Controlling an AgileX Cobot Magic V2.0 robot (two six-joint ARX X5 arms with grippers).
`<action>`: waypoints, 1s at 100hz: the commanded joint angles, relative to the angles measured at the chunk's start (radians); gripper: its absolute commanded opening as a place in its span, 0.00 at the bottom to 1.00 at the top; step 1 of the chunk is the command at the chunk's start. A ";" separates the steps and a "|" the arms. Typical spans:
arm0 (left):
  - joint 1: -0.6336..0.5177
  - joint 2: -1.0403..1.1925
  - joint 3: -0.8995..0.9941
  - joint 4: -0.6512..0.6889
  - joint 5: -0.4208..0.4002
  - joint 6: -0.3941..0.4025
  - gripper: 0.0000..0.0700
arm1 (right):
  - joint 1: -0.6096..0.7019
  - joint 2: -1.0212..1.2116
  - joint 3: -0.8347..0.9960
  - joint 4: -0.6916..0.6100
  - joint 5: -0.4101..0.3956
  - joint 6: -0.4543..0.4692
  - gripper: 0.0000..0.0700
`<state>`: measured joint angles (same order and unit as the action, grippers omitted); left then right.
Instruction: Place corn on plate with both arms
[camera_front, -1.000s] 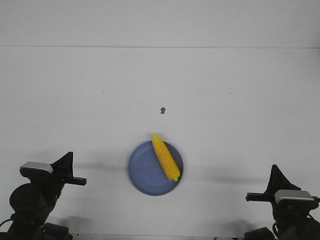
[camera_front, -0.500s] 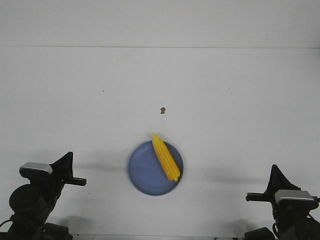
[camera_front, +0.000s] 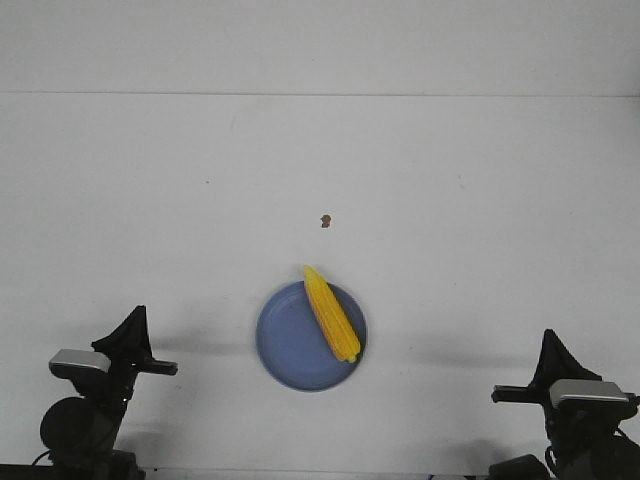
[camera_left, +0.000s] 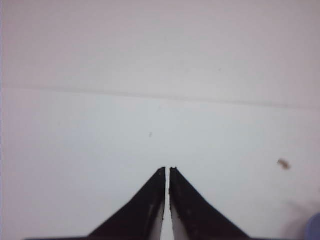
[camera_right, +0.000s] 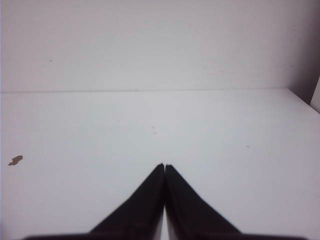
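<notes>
The yellow-orange corn (camera_front: 331, 314) lies on the right half of the round blue plate (camera_front: 288, 345), its pointed end reaching over the far rim. Neither gripper touches it. My left gripper (camera_front: 135, 325) is at the near left of the table, well left of the plate; its jaws are shut with only a hairline gap and hold nothing (camera_left: 167, 169). My right gripper (camera_front: 551, 350) is at the near right, well right of the plate, shut and empty (camera_right: 164, 165). A sliver of the plate's rim (camera_left: 315, 227) shows at the edge of the left wrist view.
A tiny brown speck (camera_front: 326, 221) lies on the white table beyond the plate; it also shows in the left wrist view (camera_left: 284, 163) and the right wrist view (camera_right: 15, 160). The table's far edge meets a white wall (camera_front: 320, 45).
My left arm has drawn back and down toward the near edge of the table, shifting slightly right. The right arm, corn and plate have not moved.
</notes>
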<state>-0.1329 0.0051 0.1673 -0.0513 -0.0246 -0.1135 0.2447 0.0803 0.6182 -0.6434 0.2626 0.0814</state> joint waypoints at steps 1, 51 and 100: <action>0.004 -0.002 -0.019 0.020 -0.003 0.016 0.02 | 0.001 0.000 0.006 0.014 0.000 -0.006 0.00; 0.008 -0.002 -0.154 0.217 -0.003 0.027 0.02 | 0.001 -0.001 0.006 0.014 0.000 -0.006 0.00; 0.011 -0.002 -0.153 0.210 -0.002 0.022 0.02 | 0.001 -0.001 0.006 0.014 0.000 -0.006 0.00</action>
<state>-0.1219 0.0040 0.0334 0.1490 -0.0246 -0.0952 0.2447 0.0803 0.6182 -0.6415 0.2626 0.0814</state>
